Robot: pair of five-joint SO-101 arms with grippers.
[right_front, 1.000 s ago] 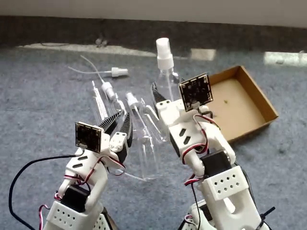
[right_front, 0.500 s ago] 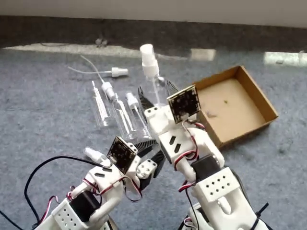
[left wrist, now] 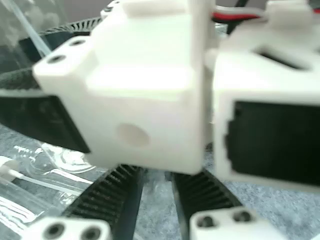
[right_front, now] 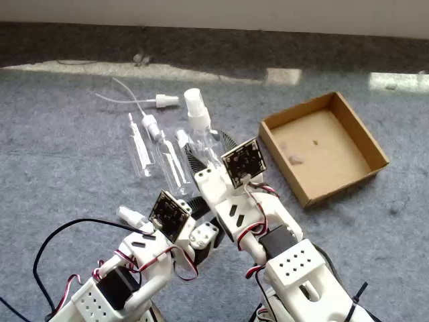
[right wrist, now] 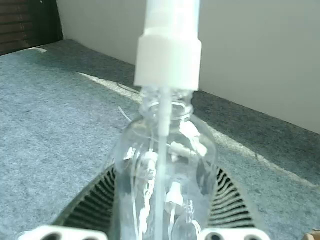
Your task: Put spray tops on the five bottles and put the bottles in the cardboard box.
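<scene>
Gripping capped bottle (right wrist: 165,185) between right fingers (right wrist: 95,205), left fingers (left wrist: 112,200) parted, empty.

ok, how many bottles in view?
4: one bottle in the right gripper, three bottles lying on the carpet beside it. A fifth may be hidden.

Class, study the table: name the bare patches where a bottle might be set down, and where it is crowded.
Free: the carpet left of the lying bottles, the carpet in front of the cardboard box, and the box's floor. Crowded: the middle, where the right claw holds a capped bottle beside the lying ones.
</scene>
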